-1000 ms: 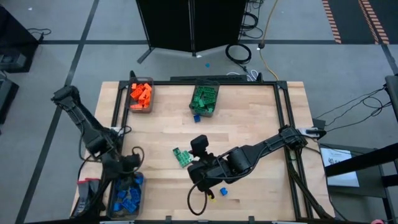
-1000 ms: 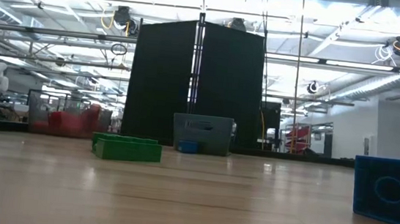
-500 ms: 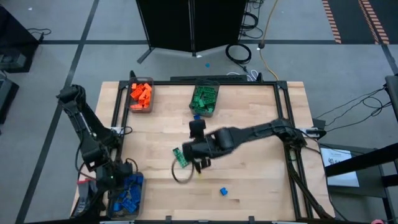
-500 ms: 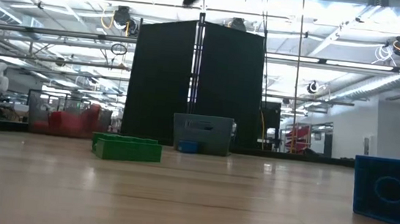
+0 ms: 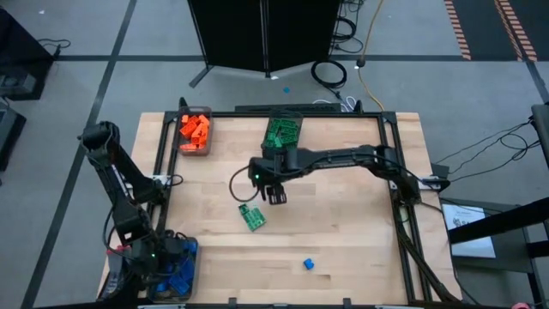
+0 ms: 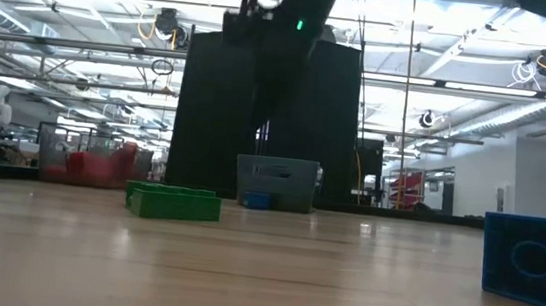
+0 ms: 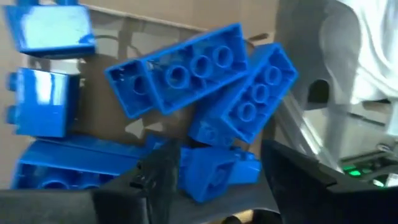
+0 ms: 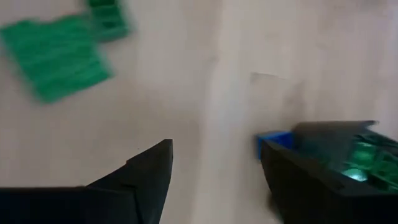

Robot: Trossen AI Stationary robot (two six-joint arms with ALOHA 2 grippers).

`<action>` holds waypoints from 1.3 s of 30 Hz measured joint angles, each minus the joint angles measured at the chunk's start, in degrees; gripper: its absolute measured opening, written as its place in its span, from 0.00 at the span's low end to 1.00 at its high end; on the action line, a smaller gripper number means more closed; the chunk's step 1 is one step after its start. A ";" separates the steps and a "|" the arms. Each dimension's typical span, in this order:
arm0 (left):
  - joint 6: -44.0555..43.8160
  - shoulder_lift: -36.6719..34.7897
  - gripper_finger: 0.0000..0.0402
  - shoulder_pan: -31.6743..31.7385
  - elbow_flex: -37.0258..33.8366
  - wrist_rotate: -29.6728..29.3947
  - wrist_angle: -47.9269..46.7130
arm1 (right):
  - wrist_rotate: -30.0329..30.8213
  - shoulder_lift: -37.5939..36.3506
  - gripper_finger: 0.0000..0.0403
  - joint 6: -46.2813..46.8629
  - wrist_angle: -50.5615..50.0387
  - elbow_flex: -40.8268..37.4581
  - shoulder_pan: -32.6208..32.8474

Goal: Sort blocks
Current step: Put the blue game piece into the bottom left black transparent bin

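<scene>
Left end effector [image 7: 214, 180]: hangs over the dark translucent bin of blue studded plastic bricks [image 5: 176, 270] at the near left corner of the wooden tabletop [image 5: 343, 232]; its fingers are spread, with one blue brick [image 7: 217, 174] lying between them in the wrist view. Whether they touch that brick cannot be told.
Right end effector [image 5: 276, 196]: stretched out over the middle of the tabletop, near the green bin; fingers spread, nothing between them.
Orange bricks [image 5: 195, 129]: piled in the dark bin at the far left of the tabletop.
Green bricks [image 5: 282, 134]: piled in the dark bin at the far middle, with a small blue brick [image 8: 274, 144] on the tabletop just beside that bin.
Loose green pieces: a flat green studded plate [image 5: 252, 219] with a small green brick [image 5: 244, 209] touching it, on the tabletop close by the right end effector.
Loose blue piece: a small blue cube-shaped brick [image 5: 308, 264] alone near the front edge, well apart from both arms.
</scene>
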 joint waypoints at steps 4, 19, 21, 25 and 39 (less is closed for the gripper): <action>-0.12 0.02 0.58 0.01 0.00 -1.75 -2.61 | 4.34 0.00 0.56 -1.59 7.21 -4.57 -2.29; -0.45 0.24 0.58 0.08 0.00 -7.39 -3.45 | 1.58 0.04 0.30 -0.34 17.72 -10.72 -4.60; -0.46 0.25 0.58 0.08 0.00 -8.58 -3.43 | 1.57 0.01 0.23 -0.69 17.83 -10.69 -4.43; -0.45 0.24 0.58 0.08 0.00 -9.85 -3.45 | 1.49 0.02 0.05 -0.87 17.87 -10.68 -4.72; -0.27 0.37 0.58 0.08 0.00 -10.72 -4.56 | 15.32 6.76 0.00 -1.28 19.33 -10.68 -4.18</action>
